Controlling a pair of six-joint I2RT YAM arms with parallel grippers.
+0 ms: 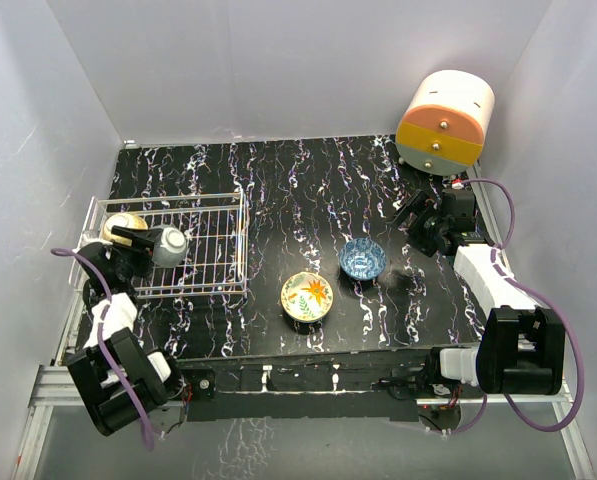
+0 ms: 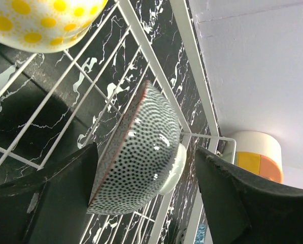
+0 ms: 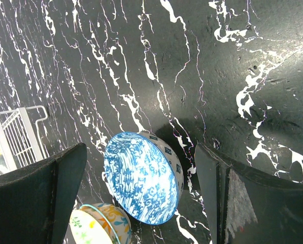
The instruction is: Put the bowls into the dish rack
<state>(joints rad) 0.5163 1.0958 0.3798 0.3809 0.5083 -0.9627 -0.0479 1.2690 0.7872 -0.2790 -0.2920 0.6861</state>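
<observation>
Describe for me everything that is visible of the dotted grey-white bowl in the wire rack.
The dotted bowl is small, round and glossy, ceramic by its look. It has fine dark dots on white outside, a dark reddish rim and a plain white foot ring. It stands tilted on its edge inside the dish rack, resting on the white wires, near the yellow-spotted bowl. The open left hand frames it.

No readable text, labels, brands or numbers in any view. Marks on the dotted bowl (image 2: 141,162), blue-white bowl (image 3: 141,178) and flowered bowl (image 1: 307,296) are pattern only, no lettering. Round drawer unit (image 1: 444,120): plain colour bands.
</observation>
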